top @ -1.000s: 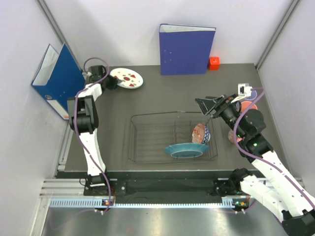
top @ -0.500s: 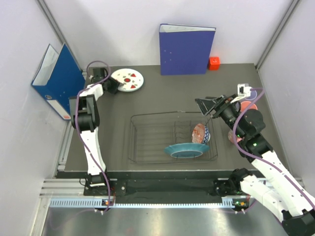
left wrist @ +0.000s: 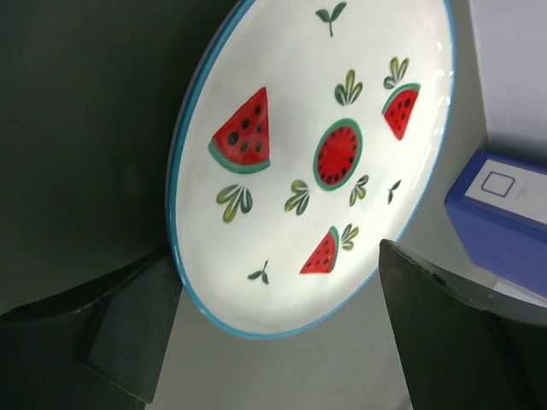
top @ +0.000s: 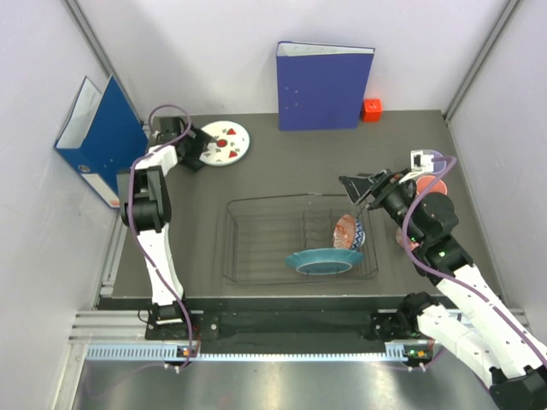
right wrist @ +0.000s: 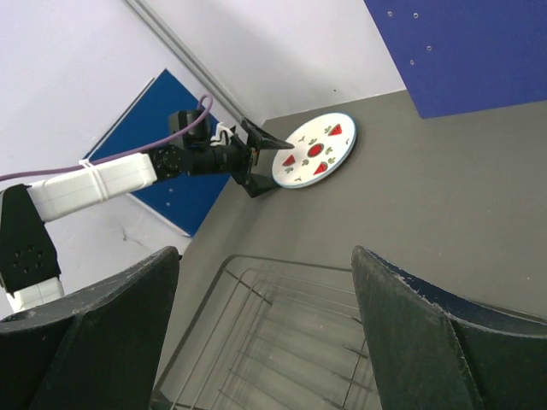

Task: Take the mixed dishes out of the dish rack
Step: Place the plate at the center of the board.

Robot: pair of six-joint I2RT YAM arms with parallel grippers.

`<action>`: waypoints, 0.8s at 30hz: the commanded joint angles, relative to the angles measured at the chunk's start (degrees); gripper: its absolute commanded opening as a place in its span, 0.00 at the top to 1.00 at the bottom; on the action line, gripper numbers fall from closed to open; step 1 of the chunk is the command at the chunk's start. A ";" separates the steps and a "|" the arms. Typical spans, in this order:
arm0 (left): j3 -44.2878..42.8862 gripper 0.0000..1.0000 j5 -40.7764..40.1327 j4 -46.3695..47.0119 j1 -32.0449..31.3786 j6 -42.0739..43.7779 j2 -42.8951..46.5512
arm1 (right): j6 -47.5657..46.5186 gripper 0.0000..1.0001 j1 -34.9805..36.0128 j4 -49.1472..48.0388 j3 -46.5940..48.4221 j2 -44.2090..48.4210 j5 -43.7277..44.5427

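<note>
The white watermelon plate (top: 226, 143) (left wrist: 316, 145) (right wrist: 314, 149) lies on the table at the back left. My left gripper (top: 198, 147) (left wrist: 282, 342) is open, with its fingers on either side of the plate's near rim and not touching it. The dark wire dish rack (top: 256, 239) (right wrist: 282, 342) holds a teal plate (top: 323, 261) at its front right and a small patterned bowl (top: 347, 231) on edge behind that plate. My right gripper (top: 355, 188) (right wrist: 265, 256) hangs open and empty over the rack's back right corner. Two pink cups (top: 432, 184) (top: 402, 237) stand right of the rack, partly hidden by my right arm.
A purple-blue binder (top: 323, 85) stands at the back wall with a small red cube (top: 371, 109) beside it. A blue binder (top: 102, 141) leans at the left wall close to my left arm. Bare tabletop (top: 291, 162) lies between the watermelon plate and the rack.
My left gripper has opened and let go of the watermelon plate, which now rests flat on the table a little further right. My right gripper has shifted only slightly.
</note>
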State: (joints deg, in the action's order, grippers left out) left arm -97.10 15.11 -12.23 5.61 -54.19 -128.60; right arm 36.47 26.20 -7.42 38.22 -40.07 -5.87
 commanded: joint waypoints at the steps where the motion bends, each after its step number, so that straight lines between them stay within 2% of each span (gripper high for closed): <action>1: 1.74 0.01 -0.97 -7.45 0.46 1.90 4.58 | -0.43 0.18 0.52 -2.60 -0.34 0.61 0.42; 6: 7.62 0.01 -1.23 -5.18 0.28 1.28 12.83 | -0.43 0.18 0.44 -3.13 -0.51 0.52 0.33; 13: 6.57 0.01 -0.78 -7.90 -1.91 4.52 23.72 | -1.22 0.18 0.61 -3.30 0.54 0.61 0.33; 16: 4.47 0.01 -6.75 -9.13 -8.65 10.57 31.11 | -2.01 0.18 0.44 -2.78 1.68 0.18 1.03; 17: 4.81 0.01 -7.81 -8.61 -12.42 12.17 34.87 | -2.19 0.18 0.44 -2.43 2.12 -0.09 1.30; 19: 6.56 0.01 -8.52 -6.33 -15.87 15.33 38.84 | -2.80 0.17 0.52 -1.02 3.44 -0.53 1.74; 22: 13.59 0.01 -2.32 3.59 -21.67 16.58 46.92 | -2.63 0.17 0.52 0.12 3.53 0.34 5.24; 24: 17.46 0.01 2.18 7.74 -23.79 18.50 48.34 | -2.54 0.17 0.52 0.21 3.36 1.13 5.52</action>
State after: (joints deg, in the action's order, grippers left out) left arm -86.06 10.87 -13.96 -15.40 -41.56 -85.97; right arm 34.92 26.20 -6.68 38.70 -40.56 -3.44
